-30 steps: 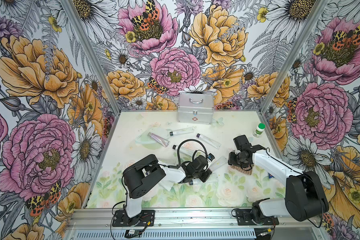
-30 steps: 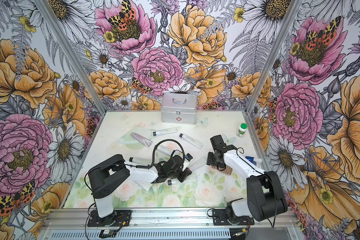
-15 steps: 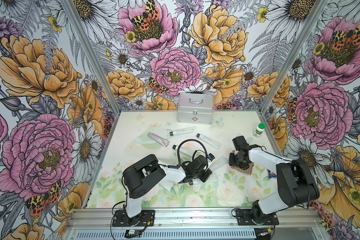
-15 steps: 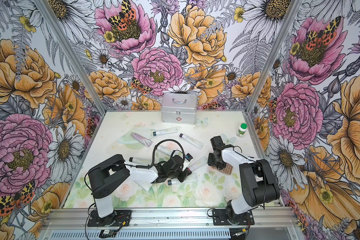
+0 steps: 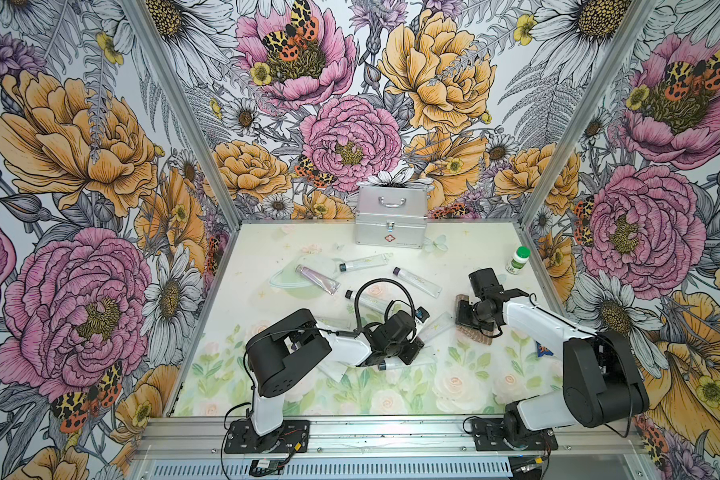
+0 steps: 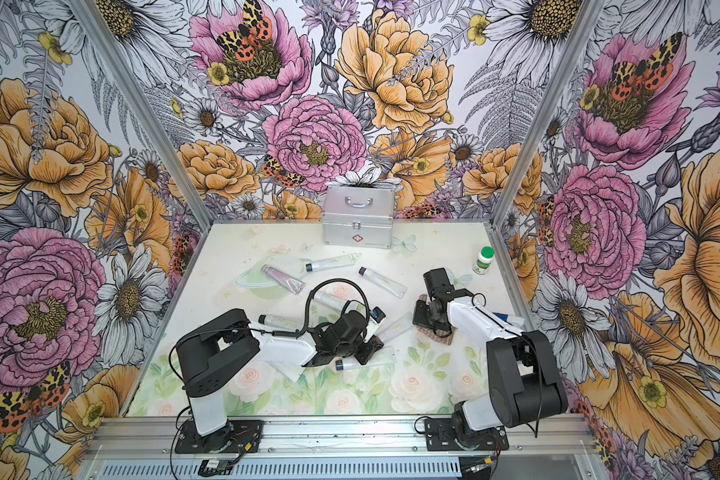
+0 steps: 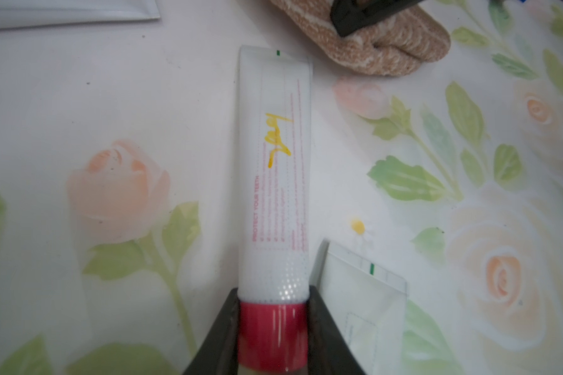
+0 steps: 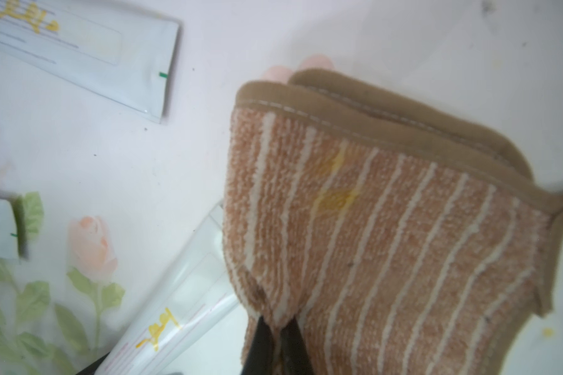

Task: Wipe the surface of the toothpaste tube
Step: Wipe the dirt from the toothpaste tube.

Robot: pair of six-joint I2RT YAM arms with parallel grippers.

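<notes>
Snugly inside left gripper (image 7: 273, 324), toothpaste tube (image 7: 275, 194).

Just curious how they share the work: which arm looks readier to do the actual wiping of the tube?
The right arm: its jaws pinch the striped cloth right beside the tube. The left arm is busy clamping the tube's red cap.

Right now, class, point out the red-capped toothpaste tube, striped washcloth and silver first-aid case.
red-capped toothpaste tube (image 7: 273, 201): left wrist view, white body.
striped washcloth (image 8: 387, 243): right wrist view, striped face.
silver first-aid case (image 5: 408, 232): a top view, front panel.
</notes>
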